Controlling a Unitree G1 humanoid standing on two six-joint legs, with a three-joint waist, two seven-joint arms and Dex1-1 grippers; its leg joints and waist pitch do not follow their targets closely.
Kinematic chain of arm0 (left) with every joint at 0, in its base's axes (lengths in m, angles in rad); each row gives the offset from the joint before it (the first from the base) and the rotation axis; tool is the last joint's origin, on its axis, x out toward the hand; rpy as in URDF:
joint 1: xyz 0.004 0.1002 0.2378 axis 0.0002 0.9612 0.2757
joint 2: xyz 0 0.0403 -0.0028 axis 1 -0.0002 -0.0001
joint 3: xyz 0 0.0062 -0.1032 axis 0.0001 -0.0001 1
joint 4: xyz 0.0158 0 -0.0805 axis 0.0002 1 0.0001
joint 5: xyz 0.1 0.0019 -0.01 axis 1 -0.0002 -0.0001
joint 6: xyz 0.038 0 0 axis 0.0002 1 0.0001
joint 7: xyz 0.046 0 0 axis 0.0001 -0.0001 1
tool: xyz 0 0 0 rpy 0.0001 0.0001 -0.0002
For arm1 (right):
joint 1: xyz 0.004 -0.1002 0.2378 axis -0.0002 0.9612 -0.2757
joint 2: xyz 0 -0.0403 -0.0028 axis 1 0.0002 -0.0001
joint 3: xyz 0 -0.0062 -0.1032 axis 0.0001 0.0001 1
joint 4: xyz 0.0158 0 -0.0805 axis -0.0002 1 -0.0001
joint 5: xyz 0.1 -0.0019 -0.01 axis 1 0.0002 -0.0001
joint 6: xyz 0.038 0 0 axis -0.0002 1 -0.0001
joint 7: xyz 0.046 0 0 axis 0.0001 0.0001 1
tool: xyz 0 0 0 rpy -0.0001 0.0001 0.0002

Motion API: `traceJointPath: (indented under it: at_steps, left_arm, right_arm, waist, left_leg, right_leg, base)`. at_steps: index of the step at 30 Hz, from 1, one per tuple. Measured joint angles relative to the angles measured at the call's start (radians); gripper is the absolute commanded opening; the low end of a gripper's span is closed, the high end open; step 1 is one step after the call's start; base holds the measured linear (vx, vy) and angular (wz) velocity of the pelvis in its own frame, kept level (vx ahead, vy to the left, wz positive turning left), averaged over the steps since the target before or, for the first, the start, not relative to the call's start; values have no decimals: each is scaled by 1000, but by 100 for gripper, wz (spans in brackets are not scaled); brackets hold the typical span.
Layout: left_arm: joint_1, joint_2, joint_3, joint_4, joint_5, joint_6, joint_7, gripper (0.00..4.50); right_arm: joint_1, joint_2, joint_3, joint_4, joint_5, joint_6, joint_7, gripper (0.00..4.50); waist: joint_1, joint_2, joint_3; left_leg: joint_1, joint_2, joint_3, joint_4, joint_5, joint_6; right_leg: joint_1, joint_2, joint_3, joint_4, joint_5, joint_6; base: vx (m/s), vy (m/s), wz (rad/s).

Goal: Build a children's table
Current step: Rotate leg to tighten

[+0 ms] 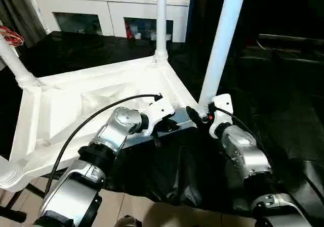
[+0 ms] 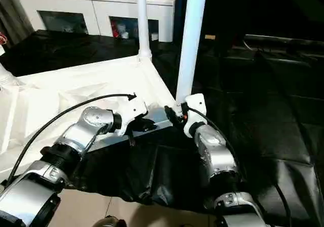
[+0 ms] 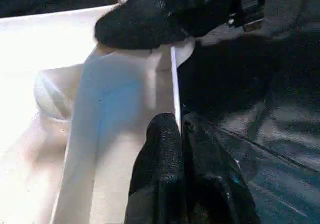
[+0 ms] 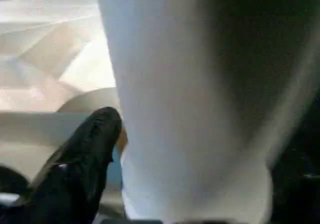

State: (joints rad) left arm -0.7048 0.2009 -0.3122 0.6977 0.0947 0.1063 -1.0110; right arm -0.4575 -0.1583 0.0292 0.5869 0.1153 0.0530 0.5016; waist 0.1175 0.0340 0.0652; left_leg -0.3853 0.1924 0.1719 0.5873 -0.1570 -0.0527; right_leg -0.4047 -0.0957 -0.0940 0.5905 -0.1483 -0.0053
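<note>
Table top (image 1: 101,93) lies upside down with legs standing; your left claw (image 3: 179,129) pinches its rim, right claw (image 1: 198,117) brackets the near leg (image 1: 223,45), grip unclear.

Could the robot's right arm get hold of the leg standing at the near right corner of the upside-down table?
Probably yes. The right gripper is already at the foot of that leg, where it enters the corner of the table top, with nothing between them. The left gripper, shut on the top's near rim, stays to one side.
</note>
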Motion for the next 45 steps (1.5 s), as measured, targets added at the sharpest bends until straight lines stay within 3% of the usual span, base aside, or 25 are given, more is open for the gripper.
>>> traceJointPath:
  at_steps: [5, 7, 15, 22, 29, 30, 31, 35, 38, 40, 45]
  left_arm:
    - [24, 56, -3, -34, -26, -26, -129, 0]
    - [33, 75, -11, -46, -32, -44, -175, 0]
    - [46, 142, -49, -74, -53, -85, -341, 0]
    - [60, 161, -58, -93, -57, -105, -399, 0]
    - [61, 172, -59, -94, -61, -110, -423, 0]
    - [61, 169, -59, -95, -62, -110, -424, 0]
    - [62, 166, -59, -95, -62, -110, -423, 0]
    - [62, 148, -37, -80, -57, -84, -346, 0]
    - [55, 120, -18, -53, -51, -66, -268, 0]
    - [39, 91, -9, -27, -41, -51, -203, 0]
    - [-2, -6, 12, 45, -2, -24, -5, 0]
  right_arm:
    - [61, -112, 68, -100, 21, 3, 250, 378]
    - [86, -158, 89, -143, 45, 20, 351, 378]
    - [134, -303, 160, -276, 90, 95, 641, 363]
    - [149, -327, 176, -320, 118, 142, 695, 299]
    - [166, -330, 177, -355, 119, 166, 704, 278]
    - [172, -328, 176, -359, 118, 166, 703, 278]
    - [175, -326, 176, -359, 118, 166, 702, 278]
    - [177, -253, 133, -318, 107, 141, 585, 277]
    - [164, -193, 93, -267, 96, 128, 455, 277]
    - [137, -149, 61, -220, 82, 119, 349, 277]
    - [61, -23, -18, -86, 41, 75, 46, 276]
  waist:
    - [13, 1, 0]
    - [26, 1, 0]
    - [49, 0, 0]
    - [53, 0, 0]
    - [54, 0, 0]
    - [55, 0, 0]
    - [55, 0, 0]
    - [49, -1, -1]
    - [34, -2, -1]
    - [21, -3, 0]
    - [8, -3, 0]
  left_leg:
    - [-1, 0, 1, 0, 0, 0]
    - [-1, 1, 1, 0, 0, 0]
    - [0, 1, 2, 0, 0, 0]
    - [0, 1, 2, 0, 0, 0]
    - [0, 1, 2, 0, 0, 0]
    - [0, -192, 2, 0, 0, 0]
    - [0, 1, 2, 0, 0, 0]
    - [0, 1, 2, 1, 0, 0]
    - [1, 1, 2, 1, 0, 0]
    - [1, 1, 2, 1, 0, 0]
    - [2, 1, 1, 1, 0, 0]
  right_leg:
    - [0, 0, 1, 1, 0, -2]
    - [0, 0, 1, 1, 0, -2]
    - [1, 0, 2, 2, -3, 2]
    - [1, 0, 3, 2, -4, 3]
    - [1, 0, 3, 3, -4, 3]
    - [2, 0, 3, 3, -4, 3]
    - [1, 0, 3, 3, -4, 3]
    - [1, 0, 2, 4, -3, 3]
    - [1, 0, 3, 4, -4, 3]
    - [1, 0, 2, 3, -4, 3]
    - [1, 0, 1, 2, -4, 4]
  base:
    - [0, 0, 0]
    - [0, 0, 0]
    - [0, 0, 0]
    - [0, 0, 0]
    - [0, 0, 0]
    - [0, 0, 0]
    - [0, 0, 0]
    - [0, 0, 0]
    - [0, 0, 0]
    - [0, 0, 0]
    - [0, 0, 0]
